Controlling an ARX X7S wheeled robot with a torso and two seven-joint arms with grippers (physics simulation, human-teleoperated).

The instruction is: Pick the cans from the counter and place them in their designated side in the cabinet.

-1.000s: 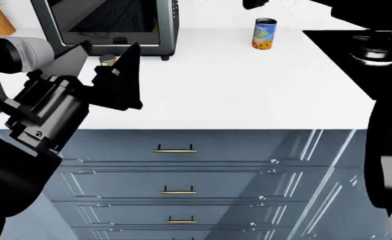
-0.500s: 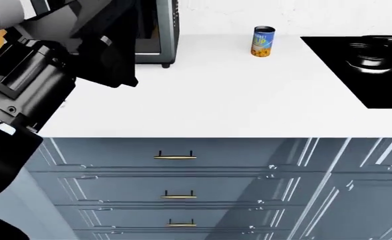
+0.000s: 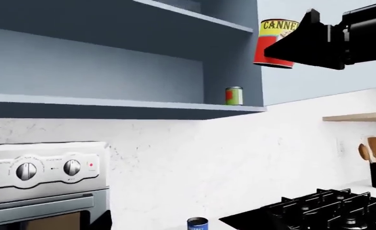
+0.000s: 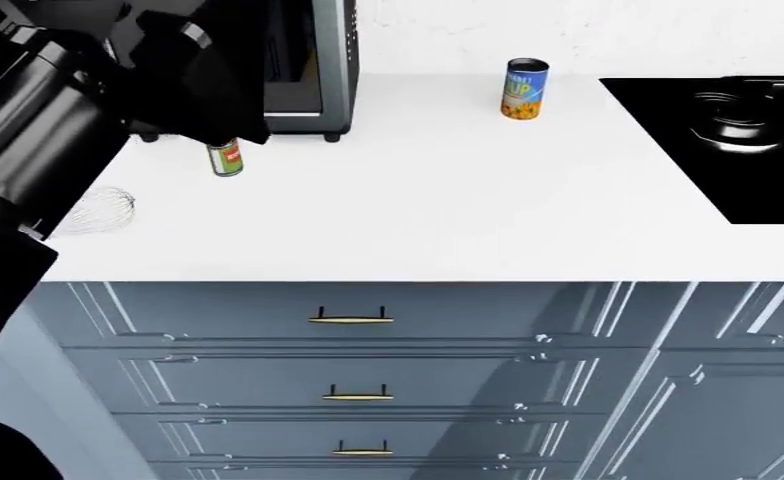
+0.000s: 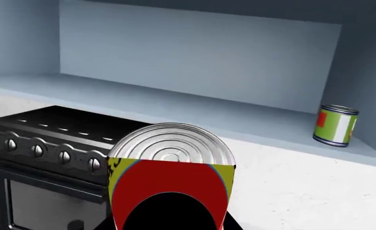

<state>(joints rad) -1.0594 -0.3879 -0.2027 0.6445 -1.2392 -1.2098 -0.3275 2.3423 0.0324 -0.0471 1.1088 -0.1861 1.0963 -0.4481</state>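
In front of the open cabinet: we are carrying the red-and-yellow can (image 5: 170,184) in the right gripper (image 3: 303,43), clamped on its side, level with the shelf mouth.
Cabinet (image 5: 194,62): we are aiming for the wide bare stretch of shelf; a green can (image 5: 334,125) is already standing at the far end by the side wall.
Shelf edge: we are judging the can's base must pass above the front lip before lowering.
Oven (image 5: 53,143): it is sitting under the shelf, leaving little room below.
Counter (image 4: 472,190): the blue-and-yellow can (image 4: 526,89) and another green can (image 4: 227,158) are waiting here, beside a whisk (image 4: 99,212).
Left gripper (image 4: 185,75): we cannot tell its opening.
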